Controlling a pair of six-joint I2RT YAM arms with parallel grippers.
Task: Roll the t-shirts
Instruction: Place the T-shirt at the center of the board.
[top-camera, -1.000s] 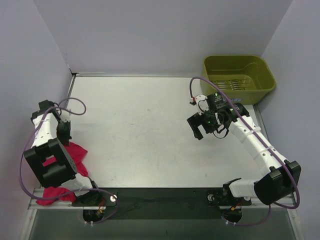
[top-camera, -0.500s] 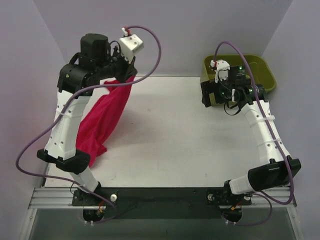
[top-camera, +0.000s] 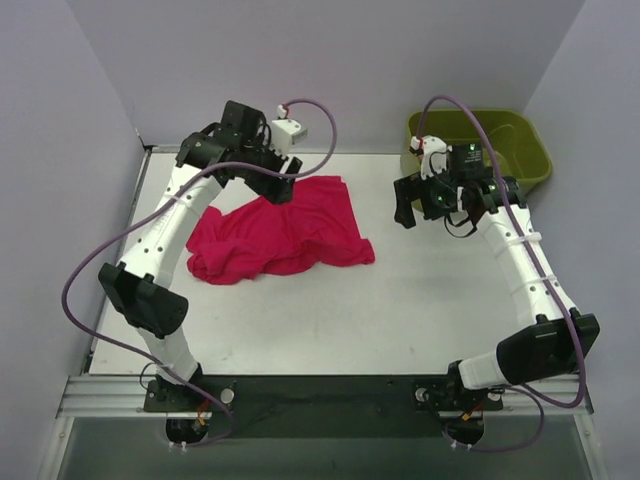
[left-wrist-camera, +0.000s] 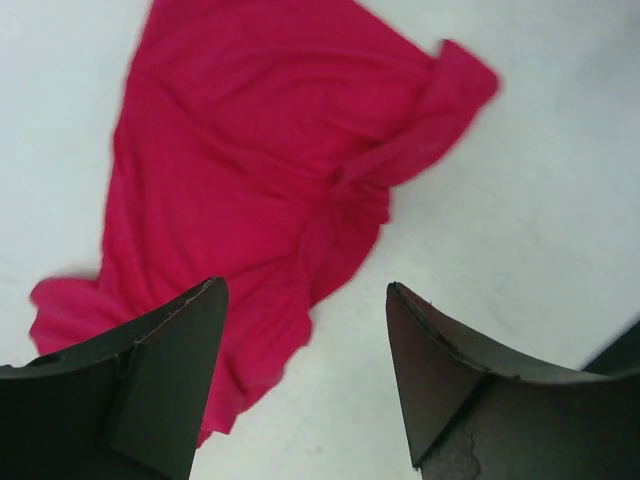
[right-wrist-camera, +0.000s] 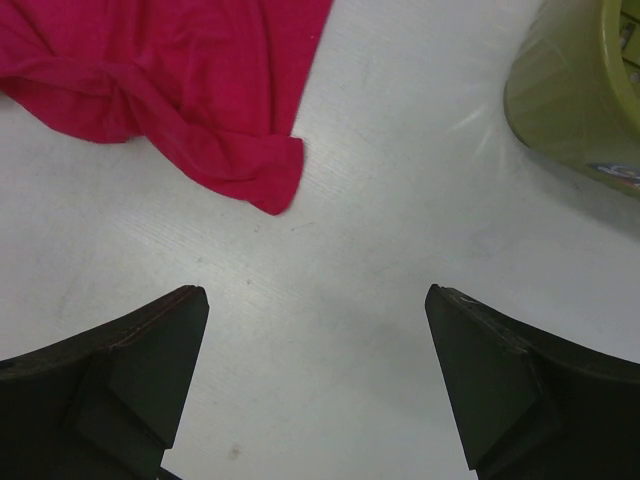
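Red t-shirt (top-camera: 280, 238) lay crumpled on table (top-camera: 330, 320), left of middle. Not flat, not rolled.
Left gripper (left-wrist-camera: 300, 295) hung over it, jaws apart, holding nothing.
Right gripper (right-wrist-camera: 315, 300) was wide and empty, over bare table between shirt corner and green tub (right-wrist-camera: 590, 90).
Risk: folds and bunched part could get trapped inside roll and make it lumpy. Pinching two layers could drag whole shirt, not smooth it.

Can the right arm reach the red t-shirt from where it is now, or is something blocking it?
Probably yes. The right gripper hangs open over the table beside the t-shirt, close to its nearest corner. Nothing lies between them, and the olive tub stands on its other side.
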